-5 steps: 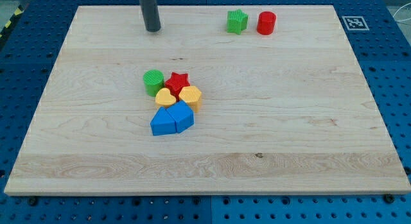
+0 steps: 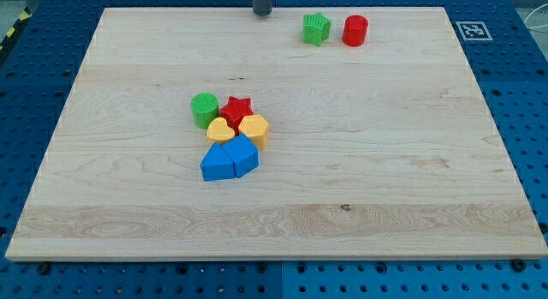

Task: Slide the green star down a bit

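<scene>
The green star [image 2: 316, 28] lies near the board's top edge, right of centre, with a red cylinder [image 2: 354, 30] just to its right. My tip [image 2: 263, 13] is at the board's top edge, to the left of the green star and slightly above it, with a clear gap between them. Only the lowest part of the rod shows.
A cluster sits left of the board's centre: a green cylinder [image 2: 205, 109], a red star [image 2: 237, 109], a yellow heart [image 2: 221, 130], a yellow hexagon-like block [image 2: 254, 128] and two blue blocks [image 2: 229, 158]. A marker tag [image 2: 470, 30] is at the top right corner.
My tip has moved right and up, from the board's upper left area to the top edge, closer to the green star. No block has moved.
</scene>
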`<control>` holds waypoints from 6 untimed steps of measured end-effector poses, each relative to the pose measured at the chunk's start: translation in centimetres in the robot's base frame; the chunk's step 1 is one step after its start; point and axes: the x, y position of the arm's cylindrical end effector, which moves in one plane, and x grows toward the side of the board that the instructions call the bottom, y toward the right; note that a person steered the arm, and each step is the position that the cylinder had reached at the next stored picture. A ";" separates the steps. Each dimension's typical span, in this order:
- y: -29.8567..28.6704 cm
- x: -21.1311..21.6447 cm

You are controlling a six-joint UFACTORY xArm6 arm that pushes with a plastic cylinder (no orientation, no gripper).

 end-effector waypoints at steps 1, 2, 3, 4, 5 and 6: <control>0.2 0.2; 4.4 0.1; 7.4 1.0; 7.0 3.9; 8.2 5.5; 9.8 3.6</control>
